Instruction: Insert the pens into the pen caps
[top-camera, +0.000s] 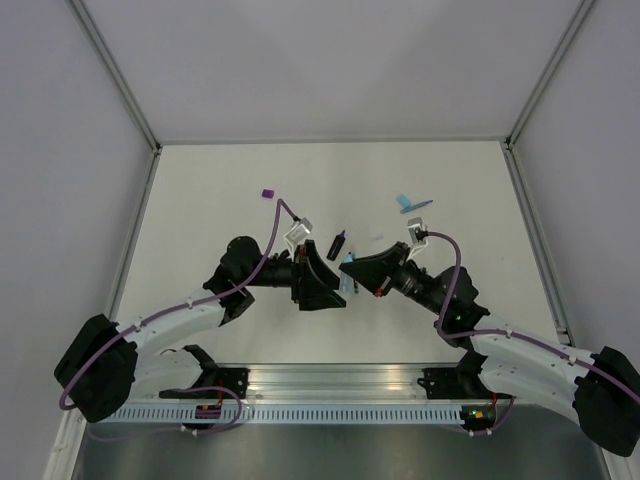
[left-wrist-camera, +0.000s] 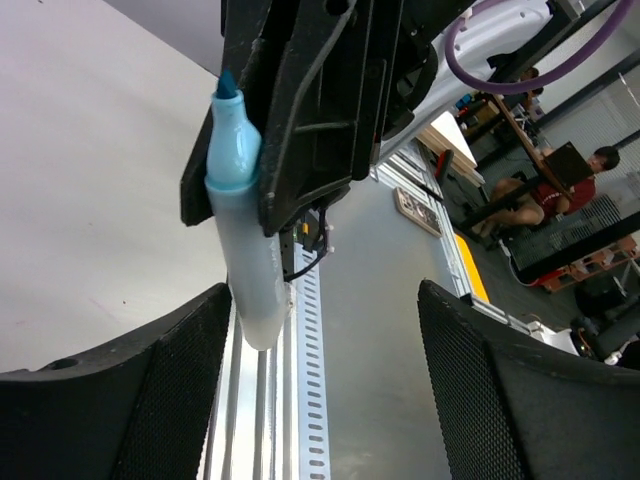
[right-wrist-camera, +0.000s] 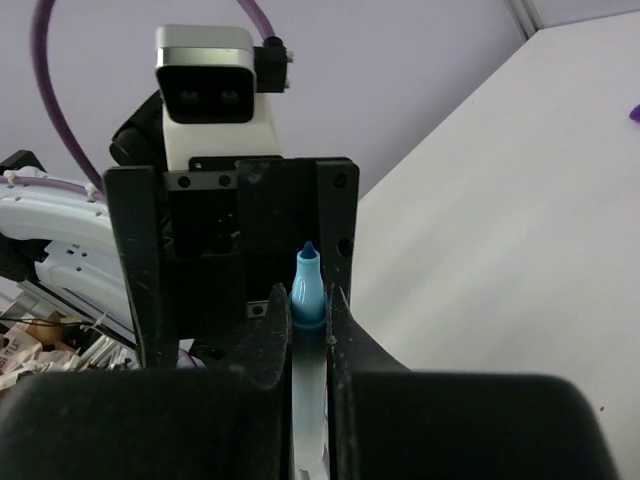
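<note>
The white tabletop (top-camera: 200, 220) carries everything, with the left arm (top-camera: 170, 325) and right arm (top-camera: 520, 350) reaching in from the near edge and meeting nose to nose near its middle. The left claw (left-wrist-camera: 322, 320) stands wide open with the highlighter's pale end between its fingers (left-wrist-camera: 170, 390), facing the right claw (right-wrist-camera: 308, 320). The right claw is closed on the highlighter (left-wrist-camera: 245, 250), gripping its pale barrel. The bare blue tip pokes out past the fingers, towards the far side, and the whole pen is held above the tabletop.

Just beyond the two claws the black marker (top-camera: 337, 244) lies on the tabletop with its purple end towards the far side. Further right and back, one thin blue pen lies touching or just beside a light-blue cap (top-camera: 403, 199). That cluster is too small to tell which. The purple cap (top-camera: 268, 193) lies alone at the far left, well apart from the marker.
</note>
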